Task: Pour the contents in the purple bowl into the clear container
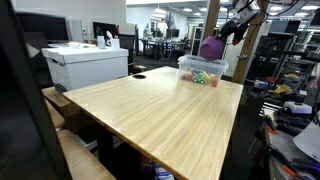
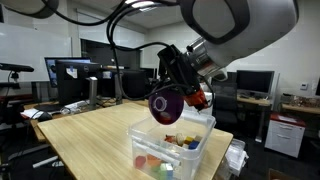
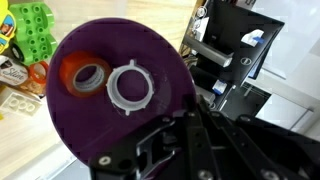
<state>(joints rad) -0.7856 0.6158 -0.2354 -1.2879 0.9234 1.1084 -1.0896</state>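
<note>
My gripper (image 1: 228, 33) is shut on the rim of the purple bowl (image 1: 211, 47) and holds it tipped on its side above the clear container (image 1: 203, 70). It also shows in an exterior view: gripper (image 2: 190, 95), bowl (image 2: 165, 104), container (image 2: 170, 150) at the table's corner. Colourful pieces (image 2: 180, 141) lie in the container. In the wrist view the bowl (image 3: 100, 130) fills the frame in front of my gripper (image 3: 150, 150). An orange ring (image 3: 88, 75) and a white ring (image 3: 131, 85) sit against its inner wall. A green block (image 3: 28, 22) lies below in the container.
The container stands at the far end of a light wooden table (image 1: 160, 115). A big white box (image 1: 88, 62) stands beside the table, with a small dark object (image 1: 138, 75) near it. Desks with monitors (image 2: 75, 80) and shelves surround the table.
</note>
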